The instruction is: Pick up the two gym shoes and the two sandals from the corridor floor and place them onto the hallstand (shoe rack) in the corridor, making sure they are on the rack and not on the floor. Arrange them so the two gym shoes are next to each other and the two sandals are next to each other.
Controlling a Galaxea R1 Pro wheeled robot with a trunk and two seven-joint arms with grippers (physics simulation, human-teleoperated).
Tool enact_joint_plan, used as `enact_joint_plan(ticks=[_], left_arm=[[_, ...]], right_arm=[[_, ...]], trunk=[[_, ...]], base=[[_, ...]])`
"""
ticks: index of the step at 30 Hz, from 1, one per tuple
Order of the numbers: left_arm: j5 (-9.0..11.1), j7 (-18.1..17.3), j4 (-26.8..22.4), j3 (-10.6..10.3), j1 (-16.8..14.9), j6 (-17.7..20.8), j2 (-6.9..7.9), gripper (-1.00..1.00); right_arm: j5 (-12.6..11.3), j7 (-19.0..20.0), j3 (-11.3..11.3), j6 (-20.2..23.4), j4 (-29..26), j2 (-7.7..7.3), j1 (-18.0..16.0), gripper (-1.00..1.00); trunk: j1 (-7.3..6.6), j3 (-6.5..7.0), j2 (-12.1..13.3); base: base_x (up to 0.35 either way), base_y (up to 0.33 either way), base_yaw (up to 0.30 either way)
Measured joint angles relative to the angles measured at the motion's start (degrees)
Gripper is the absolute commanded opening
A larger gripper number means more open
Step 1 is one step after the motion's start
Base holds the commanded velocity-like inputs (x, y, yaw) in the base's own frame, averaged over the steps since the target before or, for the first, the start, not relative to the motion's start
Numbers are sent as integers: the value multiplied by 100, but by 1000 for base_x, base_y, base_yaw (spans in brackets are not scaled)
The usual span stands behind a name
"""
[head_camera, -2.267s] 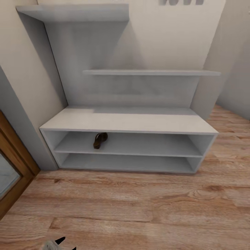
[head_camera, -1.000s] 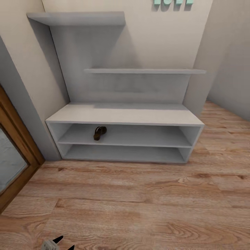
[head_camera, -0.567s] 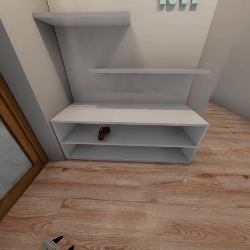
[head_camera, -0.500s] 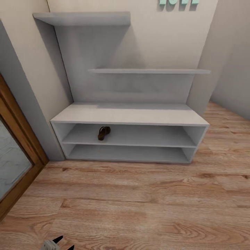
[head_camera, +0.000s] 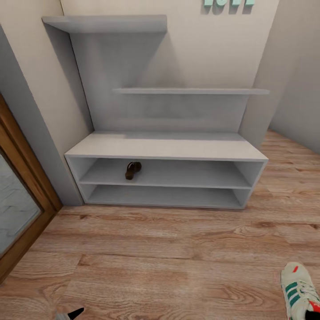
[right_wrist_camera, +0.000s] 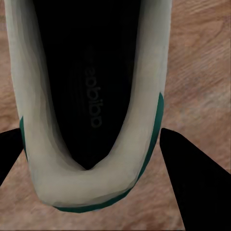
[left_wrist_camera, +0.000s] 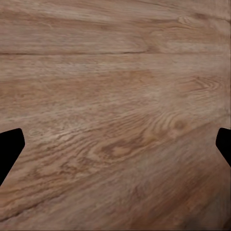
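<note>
1. We face the hallstand [head_camera: 169, 149], and one sandal [head_camera: 132, 170] lies on its upper open shelf, toward our left end, just as it did half a second ago.
2. What is new: a gym shoe [head_camera: 298, 291] has come into the head view's lower right corner, toe pointing toward the rack, over the corridor floor [head_camera: 160, 262]; it was not there a moment before.
3. In the right wrist view, the right gripper [right_wrist_camera: 96, 178] has its dark fingers [right_wrist_camera: 192, 187] on either side of the shoe's heel, one on each flank; we cannot tell whether they press on it.
4. The left gripper [left_wrist_camera: 115, 154] is spread wide, nothing between its fingers, with bare wood planks beneath; its tip shows at the head view's lower left edge [head_camera: 75, 313], sitting slightly lower than before.
</note>
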Motion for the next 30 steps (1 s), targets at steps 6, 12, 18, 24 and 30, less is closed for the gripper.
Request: enact_joint_plan(ticks=[6, 12, 18, 24, 30], left_arm=[[7, -202, 1, 0, 2, -6, 2, 100], [-4, -289, 1, 2, 2, -6, 6, 100], [-29, -296, 1, 1, 3, -6, 10, 100], [-41, -297, -2, 1, 3, -6, 28, 100], [-31, -294, 0, 1, 4, -6, 73, 100]], right_arm=[[9, -246, 1930, 43, -91, 567, -149, -100], [14, -1447, 3320, 709, -253, 1447, -738, -100], [1, -2441, 4114, 1727, -270, 2165, -1412, -100], [43, -3405, 4635, 2156, -268, 2449, -2177, -100], [31, -3997, 4931, 2904, -294, 2449, -3204, -100]], trunk=[[0, 1, 0], [0, 1, 0], [0, 1, 0], [-1, 2, 0], [-1, 1, 0]], base=[[0, 0, 0], [0, 0, 0], [0, 0, 0], [0, 0, 0], [0, 0, 0]])
